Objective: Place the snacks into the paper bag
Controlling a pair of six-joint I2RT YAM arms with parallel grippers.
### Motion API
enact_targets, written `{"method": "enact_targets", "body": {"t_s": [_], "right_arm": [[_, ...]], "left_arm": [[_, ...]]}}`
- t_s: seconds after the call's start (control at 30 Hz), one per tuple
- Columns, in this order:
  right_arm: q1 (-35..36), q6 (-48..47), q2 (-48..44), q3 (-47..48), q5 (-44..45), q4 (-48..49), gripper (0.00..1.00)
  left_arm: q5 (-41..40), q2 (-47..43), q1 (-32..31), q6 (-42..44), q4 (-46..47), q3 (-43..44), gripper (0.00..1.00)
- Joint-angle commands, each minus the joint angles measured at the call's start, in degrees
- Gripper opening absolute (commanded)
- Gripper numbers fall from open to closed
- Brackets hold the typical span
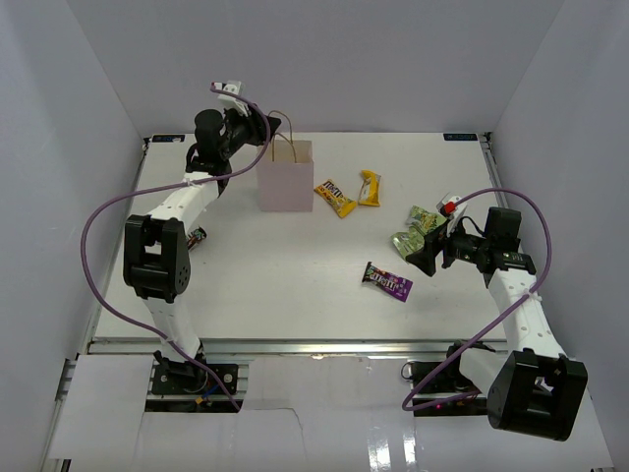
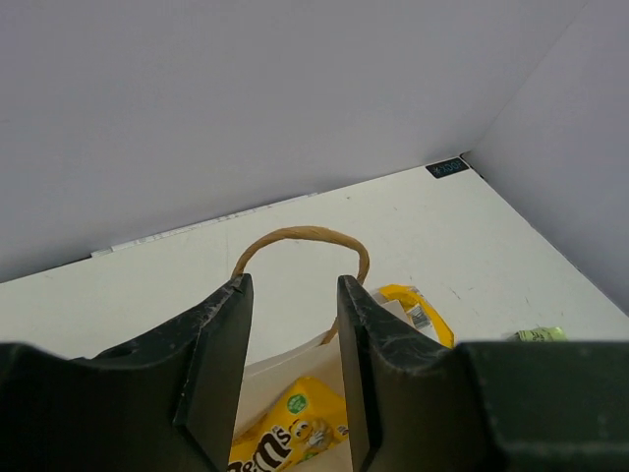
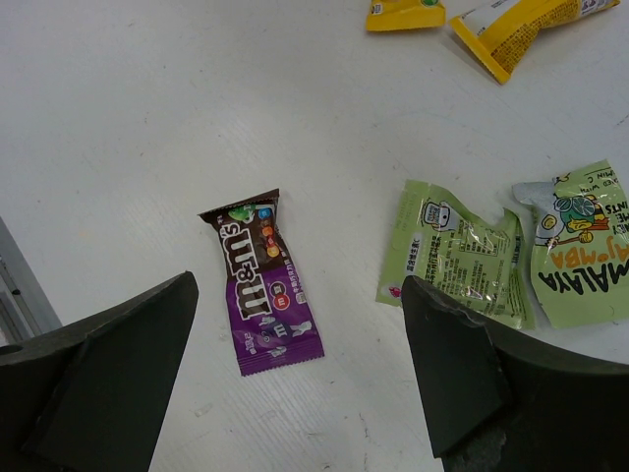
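Bagged: yellow packet seen in paper bag (image 1: 285,182).
Remaining: snacks (image 1: 334,197) left on surface (image 1: 275,265).
Left gripper (image 2: 292,287): held apart, empty.
Right gripper (image 3: 297,285): held apart, empty.

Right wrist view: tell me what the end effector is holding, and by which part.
Nothing. The right end effector is open; the purple packet lies untouched on the table.

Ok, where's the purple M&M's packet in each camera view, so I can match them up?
Top external: the purple packet lies a little right of centre, below the other snacks.
Left wrist: not in view.
Right wrist: the purple packet sits left of centre, lying top to bottom in the picture.
Shared landmark: the green packet nearest it, up and to the right in the top view, directly right in the right wrist view.
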Motion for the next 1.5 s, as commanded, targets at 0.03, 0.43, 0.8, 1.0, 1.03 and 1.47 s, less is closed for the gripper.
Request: {"method": "enact_targets", "body": {"t_s": [0.03, 0.43, 0.8, 1.0, 1.03, 1.47], "right_arm": [[0.21, -0.26, -0.45, 1.03, -1.14, 0.43, 0.90], [10.49, 16.07, 10.35, 5.78, 30.98, 6.06, 0.96], [16.99, -0.69, 20.99, 11.75, 35.34, 1.40, 0.95], [22.79, -0.09, 30.66, 18.33, 43.76, -0.89, 1.00], [22.97, 0.09, 31.54, 18.69, 44.47, -0.80, 1.00], [24.03, 7.56, 39.63, 16.15, 55.82, 4.48, 0.58]], "left_arm": [[0.80, -1.76, -0.13, -0.01, 1.43, 0.09, 0.51], [-10.18, -38.29, 2.68, -1.32, 0.29, -23.25, 0.82], [-4.91, -72.77, 2.25, 5.52, -26.25, -50.70, 0.98], [-7.29, -78.23, -1.89, 7.11, -26.34, -54.14, 0.98], [-7.72, -78.32, -2.15, 7.37, -26.69, -54.14, 0.98], [-6.32, -77.79, -2.51, 7.72, -26.35, -54.22, 0.98]]}}
